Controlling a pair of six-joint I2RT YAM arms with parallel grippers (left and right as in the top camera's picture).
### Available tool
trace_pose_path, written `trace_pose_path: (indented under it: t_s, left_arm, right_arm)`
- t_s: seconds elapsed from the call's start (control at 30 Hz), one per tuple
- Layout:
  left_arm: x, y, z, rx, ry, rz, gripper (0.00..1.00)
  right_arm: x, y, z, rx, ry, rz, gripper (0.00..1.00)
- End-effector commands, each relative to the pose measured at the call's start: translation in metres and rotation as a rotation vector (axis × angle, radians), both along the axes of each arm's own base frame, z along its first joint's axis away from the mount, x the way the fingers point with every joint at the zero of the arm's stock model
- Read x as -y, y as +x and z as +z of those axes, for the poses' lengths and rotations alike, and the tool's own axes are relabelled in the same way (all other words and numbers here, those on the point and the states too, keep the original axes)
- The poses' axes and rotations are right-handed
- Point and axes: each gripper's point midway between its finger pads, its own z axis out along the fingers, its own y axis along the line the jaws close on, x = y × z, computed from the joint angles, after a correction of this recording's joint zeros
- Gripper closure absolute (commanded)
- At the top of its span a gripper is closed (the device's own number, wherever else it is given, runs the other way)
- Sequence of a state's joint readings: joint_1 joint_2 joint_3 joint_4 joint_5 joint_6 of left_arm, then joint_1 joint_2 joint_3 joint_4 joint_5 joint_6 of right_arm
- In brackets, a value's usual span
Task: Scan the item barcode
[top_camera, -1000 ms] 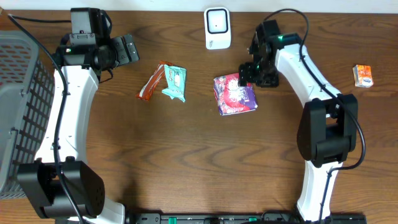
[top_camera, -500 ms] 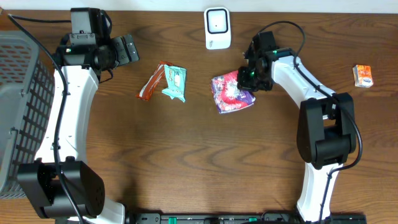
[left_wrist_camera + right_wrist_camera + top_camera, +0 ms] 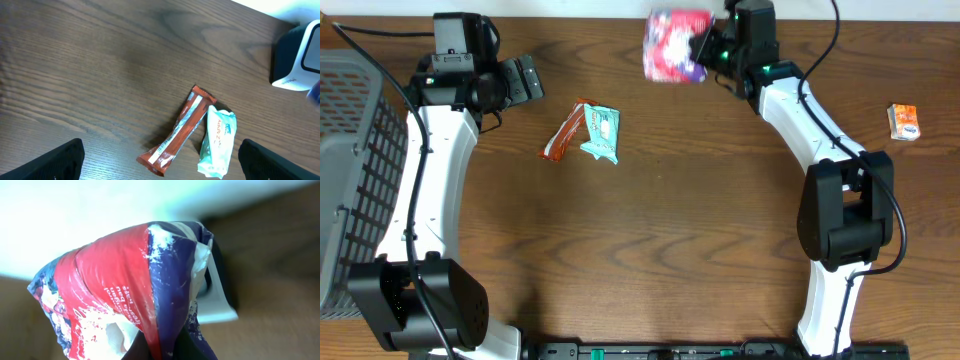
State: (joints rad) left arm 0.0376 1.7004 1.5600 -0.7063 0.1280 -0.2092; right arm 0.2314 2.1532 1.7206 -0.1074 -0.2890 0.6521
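Observation:
My right gripper point(image 3: 712, 48) is shut on a red, white and purple packet point(image 3: 674, 45) and holds it up at the table's far edge. In the overhead view the packet covers the scanner. In the right wrist view the packet point(image 3: 120, 290) fills the frame, pinched at its lower edge by the gripper point(image 3: 161, 349), and the white scanner point(image 3: 216, 296) shows just behind it. No barcode is visible to me. My left gripper point(image 3: 525, 78) is open with nothing in it at the far left. In its wrist view the gripper point(image 3: 160, 165) hovers over the table, and the scanner point(image 3: 300, 55) stands at the right edge.
An orange snack bar point(image 3: 565, 133) and a teal packet point(image 3: 602, 133) lie side by side left of centre, also seen as the bar point(image 3: 177, 132) and the packet point(image 3: 217, 142). A grey basket point(image 3: 350, 180) stands at the left edge. A small orange box point(image 3: 905, 121) lies far right.
My right gripper shut on the packet where it lay on the table, then lifted it up and back over the scanner. The left arm has not moved.

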Motion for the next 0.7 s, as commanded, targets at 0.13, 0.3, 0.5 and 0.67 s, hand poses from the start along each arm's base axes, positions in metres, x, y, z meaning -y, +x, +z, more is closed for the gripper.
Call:
trace_pose_path:
  t_s: [0.13, 0.3, 0.5, 0.67]
  left_arm:
    - [-0.002, 0.0, -0.005, -0.012, 0.009, 0.002, 0.02]
    - [-0.002, 0.0, -0.005, -0.012, 0.009, 0.002, 0.02]
    - [-0.002, 0.0, -0.005, -0.012, 0.01, 0.002, 0.02]
    - [-0.002, 0.0, -0.005, -0.012, 0.01, 0.002, 0.02]
  right_arm:
    - [0.0, 0.025, 0.02, 0.072, 0.104, -0.205, 0.99]
    - [-0.012, 0.028, 0.01, 0.061, 0.151, -0.206, 0.99]
    - [-0.023, 0.028, 0.025, 0.099, 0.209, -0.139, 0.99]
    - [-0.028, 0.026, 0.026, 0.073, 0.255, -0.135, 0.99]
